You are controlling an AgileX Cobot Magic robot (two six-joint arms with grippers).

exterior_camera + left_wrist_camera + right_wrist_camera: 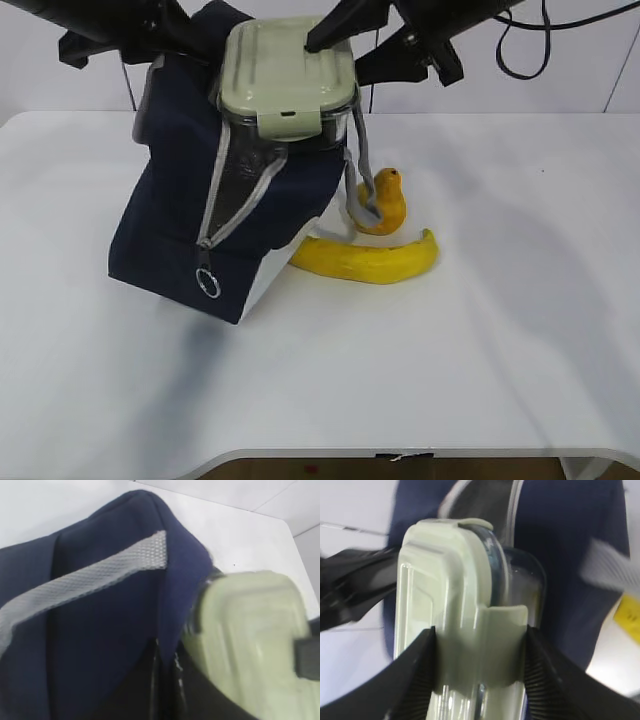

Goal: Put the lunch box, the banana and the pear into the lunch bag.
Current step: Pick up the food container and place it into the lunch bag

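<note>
The navy lunch bag point(170, 220) stands left of centre with its zipper open. My right gripper point(325, 40) is shut on the lunch box point(285, 70), with its pale green lid facing the camera, and holds it at the bag's open top. In the right wrist view the gripper point(479, 670) clamps the box point(445, 595) across a side clip. My left gripper point(167, 680) is shut on the bag's upper edge point(100, 620), next to the box point(250, 640). The banana point(370, 260) and the pear point(385, 205) lie on the table right of the bag.
The white table point(480, 370) carries all of this. The zipper's ring pull point(208, 282) hangs at the bag's front. A grey handle point(358, 190) dangles beside the pear. Both dark arms reach in from opposite sides at the top of the exterior view.
</note>
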